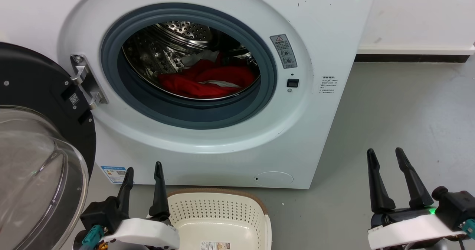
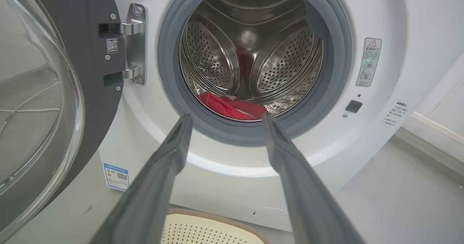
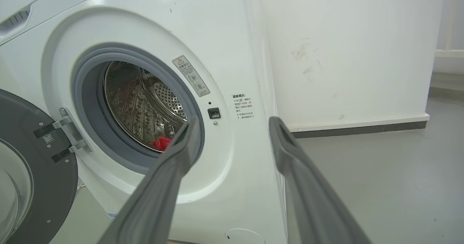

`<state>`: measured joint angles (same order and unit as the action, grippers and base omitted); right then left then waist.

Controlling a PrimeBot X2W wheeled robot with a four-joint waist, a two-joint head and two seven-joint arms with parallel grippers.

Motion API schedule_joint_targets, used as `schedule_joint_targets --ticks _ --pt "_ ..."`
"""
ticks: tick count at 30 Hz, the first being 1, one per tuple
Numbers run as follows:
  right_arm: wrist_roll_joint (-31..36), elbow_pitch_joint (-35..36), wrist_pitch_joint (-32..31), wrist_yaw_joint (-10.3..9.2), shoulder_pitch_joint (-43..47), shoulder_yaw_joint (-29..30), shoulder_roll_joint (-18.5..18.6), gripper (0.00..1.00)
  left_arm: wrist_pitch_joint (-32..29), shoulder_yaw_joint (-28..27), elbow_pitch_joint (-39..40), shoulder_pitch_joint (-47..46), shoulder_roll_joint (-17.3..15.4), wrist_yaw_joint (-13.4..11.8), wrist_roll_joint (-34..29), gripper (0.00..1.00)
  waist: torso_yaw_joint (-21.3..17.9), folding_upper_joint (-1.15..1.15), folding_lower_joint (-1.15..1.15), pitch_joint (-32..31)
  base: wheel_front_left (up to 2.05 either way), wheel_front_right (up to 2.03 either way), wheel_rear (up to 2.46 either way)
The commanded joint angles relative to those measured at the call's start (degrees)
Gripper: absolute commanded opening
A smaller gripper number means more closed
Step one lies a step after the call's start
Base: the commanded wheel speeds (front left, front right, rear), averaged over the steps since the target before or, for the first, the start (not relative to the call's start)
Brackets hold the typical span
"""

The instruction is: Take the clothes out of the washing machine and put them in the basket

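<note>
Low in the drum of the washing machine, past the grey gasket, lie the clothes: a red heap with a pale panel showing, none of it out yet. The basket stands on the floor right under the porthole, and I see nothing red in it, just a label on its base.

Both my pincers are spread wide and hold nothing. The left pincer hovers low at the basket's left rim; the right pincer hangs well off to the right, out past the machine's front corner.

The coming reach turns on this: the heap lies up and forward from both pincers, behind the gasket's lower lip, with its long axis running left to right across the drum floor. My left arm looks the nearer and better lined up. Its wrist view looks nearly square into the porthole, with the red fabric sitting between my two fingertips. The right wrist view meets the opening at a slant.

From the head view I get the whole spread of the heap. The left wrist view gives just its top edge above the lip, and the right wrist view a small red scrap beside one finger. The open door hangs close on my left side, which I judge leaves that arm little room.
</note>
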<state>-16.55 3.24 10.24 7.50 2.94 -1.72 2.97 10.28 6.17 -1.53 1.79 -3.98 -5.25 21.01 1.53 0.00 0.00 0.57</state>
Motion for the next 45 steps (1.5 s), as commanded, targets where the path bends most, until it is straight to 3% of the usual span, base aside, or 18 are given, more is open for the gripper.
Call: schedule_joint_targets --ticks 1,33,45 --pt "1.62 0.79 0.61 -0.02 0.51 -0.05 -0.12 1.0 0.63 0.13 0.67 0.05 -0.11 -0.25 -1.7 1.0 0.02 0.0 0.0 0.03 0.0 0.0 0.0" --pt "14.94 2.47 4.33 -0.02 2.88 0.19 -0.17 1.0 4.32 0.43 1.8 2.31 0.82 -0.34 -16.29 1.0 0.44 0.0 0.0 0.22 0.0 0.0 0.0" --pt "16.22 2.77 4.97 -0.03 3.07 0.31 -0.18 1.0 4.95 0.19 1.7 2.6 1.07 -0.28 -18.41 1.0 0.67 0.0 0.0 0.04 0.0 0.0 0.0"
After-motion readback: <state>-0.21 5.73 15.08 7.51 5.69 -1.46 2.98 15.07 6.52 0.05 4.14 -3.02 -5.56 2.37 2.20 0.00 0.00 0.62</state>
